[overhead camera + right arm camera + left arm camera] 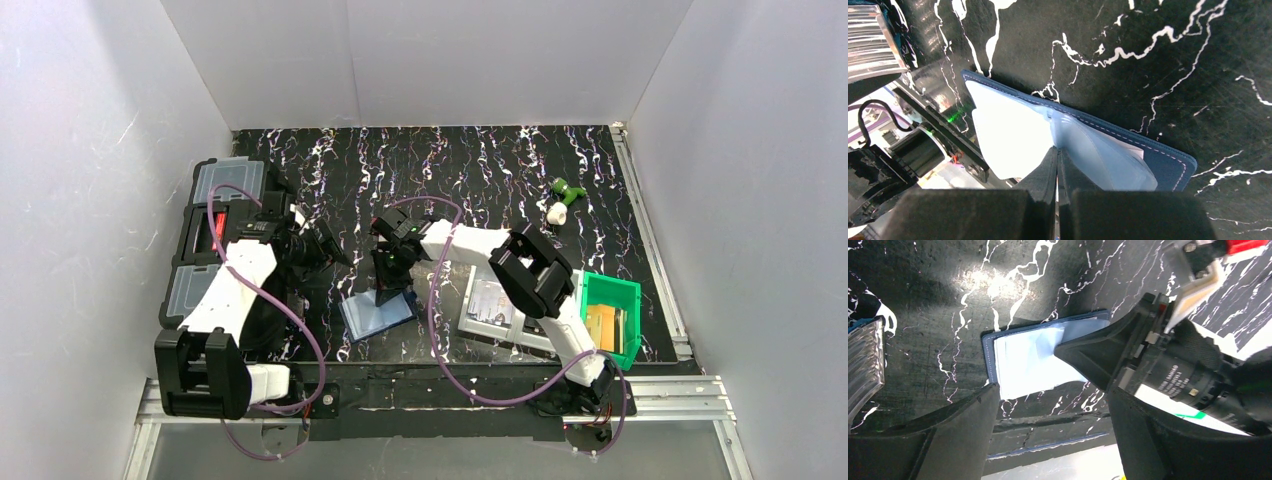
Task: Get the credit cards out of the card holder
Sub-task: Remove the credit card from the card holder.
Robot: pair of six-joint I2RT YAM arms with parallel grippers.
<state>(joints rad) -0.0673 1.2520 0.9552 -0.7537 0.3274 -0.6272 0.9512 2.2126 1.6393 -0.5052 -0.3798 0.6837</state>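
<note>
The card holder [377,315] lies open on the table [480,170], near the front edge, between the arms. The right gripper [1058,150] is pressed together, pinching a clear sleeve [1098,155]; no card shows in the grip. Risk: lifting drags the whole holder, since nothing pins it. The left gripper [325,250] hovers spread beside it, touching nothing.

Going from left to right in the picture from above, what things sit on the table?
Stack of black plastic boxes with clear lids → open navy blue card holder with pale plastic sleeves → flat grey tray → green plastic bin.
</note>
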